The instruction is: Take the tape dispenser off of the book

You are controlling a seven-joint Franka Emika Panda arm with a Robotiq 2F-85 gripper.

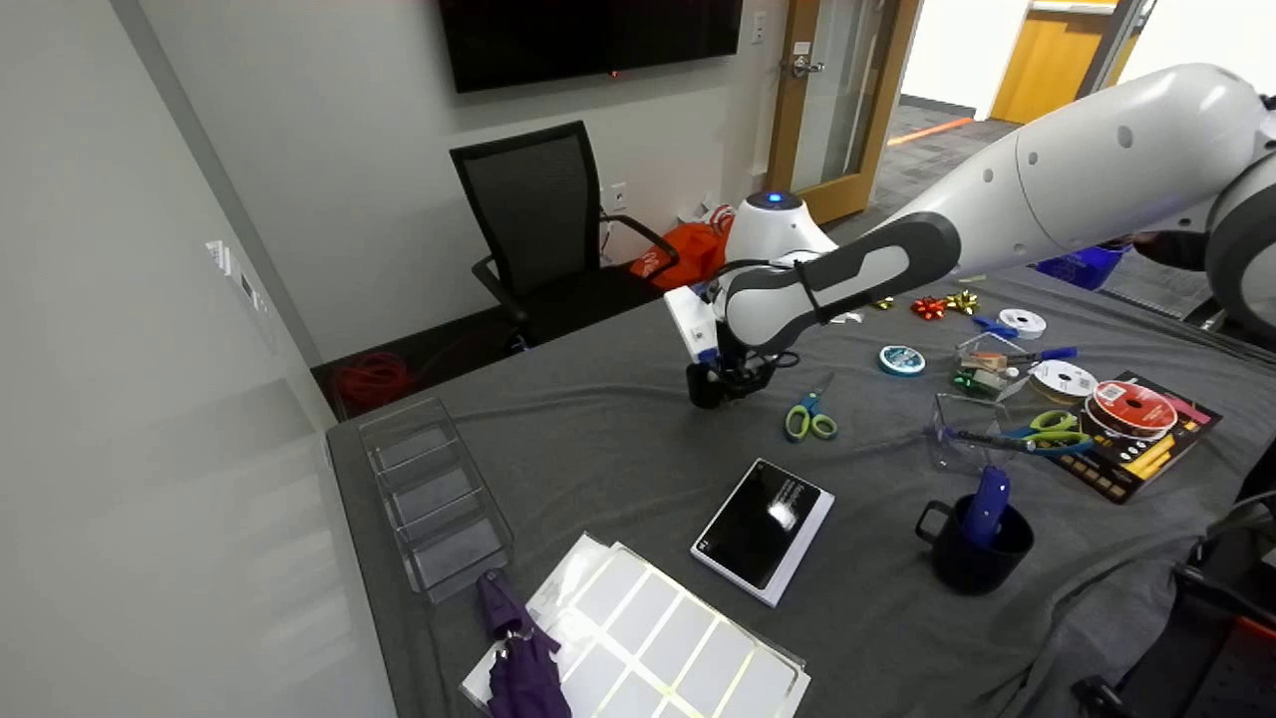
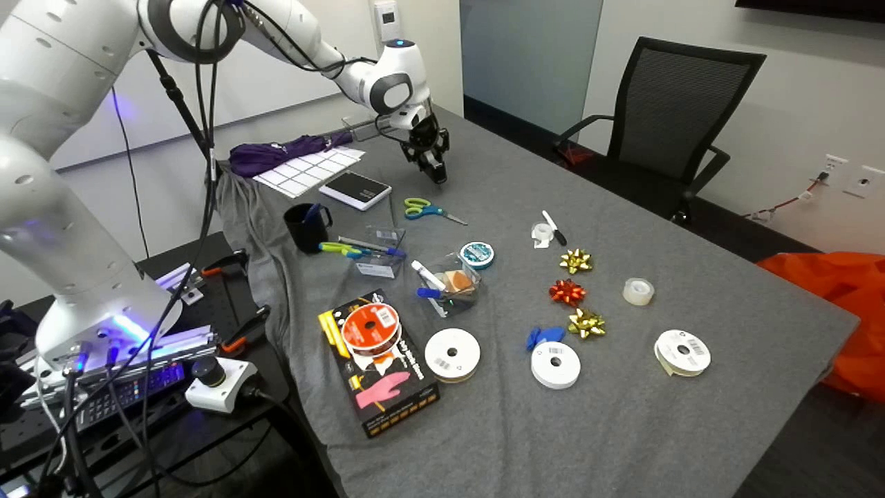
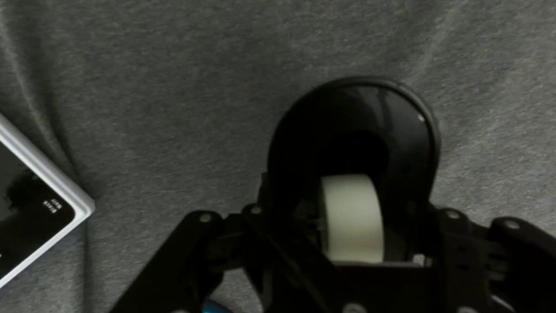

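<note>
Tape dispenser (image 3: 354, 148), glossy black with a rounded end and a pale roll of tape (image 3: 352, 219) seated in it, is gripped between the black jaws, which are drawn in against its two sides. It is held clear of the thin, rectangular book (image 1: 763, 524), black-covered and white-edged, with bare cloth seen between the two. In an exterior view the dispenser is placed beyond the book and slightly to its left. Whether its underside is touching the tabletop (image 1: 598, 459), which is draped in dark grey cloth, cannot be told.

To the dispenser's right, green-and-blue-handled scissors (image 1: 810, 414) are laid on the cloth. Near and left of the book, a folded purple umbrella (image 1: 523, 648) is laid over a white, grid-patterned panel (image 1: 678, 638); farther left, a clear plastic compartment tray (image 1: 436, 499) is set down. On the right, a black mug (image 1: 965, 568) is seen with a blue object (image 1: 989, 504) leaning in it.

In an exterior view, a red ribbon spool (image 2: 359, 332) is rested on a black printed box (image 2: 397, 408); to their right, white ribbon spools (image 2: 464, 356) and a shiny red bow (image 2: 567, 292) are spread.
</note>
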